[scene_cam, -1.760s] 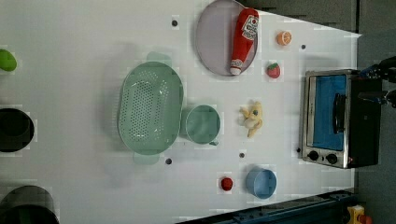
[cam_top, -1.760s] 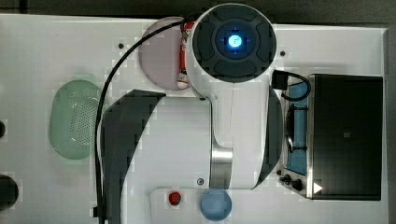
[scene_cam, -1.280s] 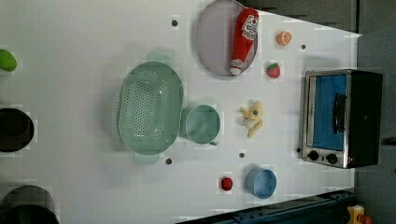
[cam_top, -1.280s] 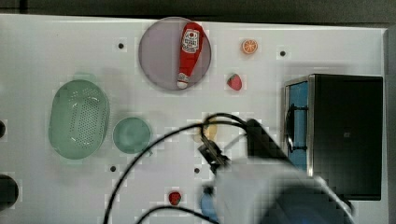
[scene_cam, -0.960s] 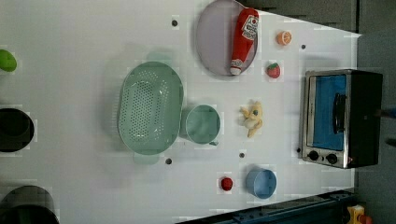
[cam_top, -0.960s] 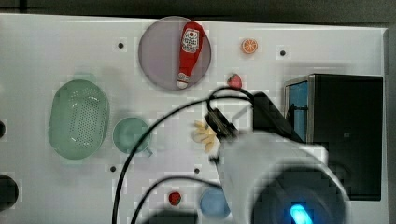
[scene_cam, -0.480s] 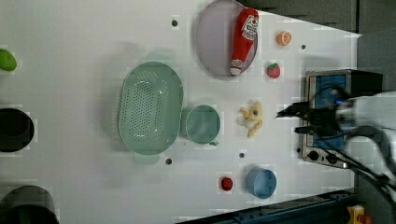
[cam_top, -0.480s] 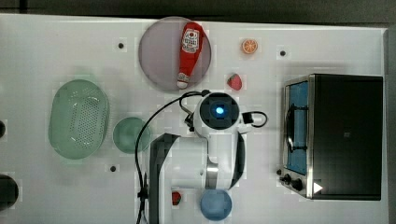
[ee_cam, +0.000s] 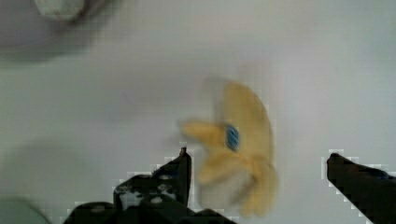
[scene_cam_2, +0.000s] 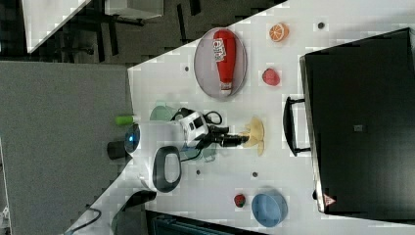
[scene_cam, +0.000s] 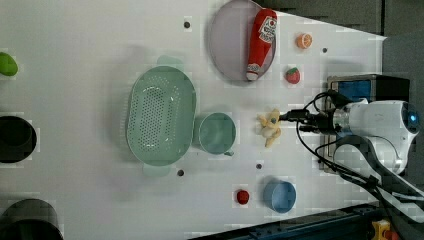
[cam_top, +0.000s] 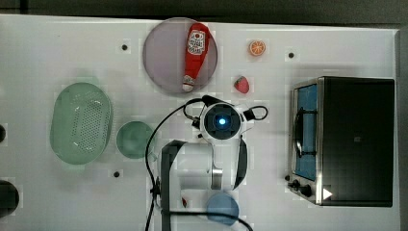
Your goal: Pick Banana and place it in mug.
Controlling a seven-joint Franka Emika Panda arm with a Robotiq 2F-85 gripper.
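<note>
- The toaster oven [cam_top: 353, 139] fills the top view's right side.
- The green basket [scene_cam: 161, 121] sits left of centre in the left view, the mug [scene_cam: 216, 133] touching its right rim.
- My gripper [ee_cam: 257, 161] hangs open, fingers still well above the banana [ee_cam: 240, 149], mid-frame in the wrist view and right of the mug in the left view.

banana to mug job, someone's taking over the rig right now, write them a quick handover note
Gripper: open, fingers still well above the banana, nothing gripped.
Banana: lies on the white table, in the left view to the right of the mug.
Mug: upright and empty beside the green basket.
Done: arm brought above the banana.
Left: lower and close on the banana, lift it, carry it to the mug, drop it in.
</note>
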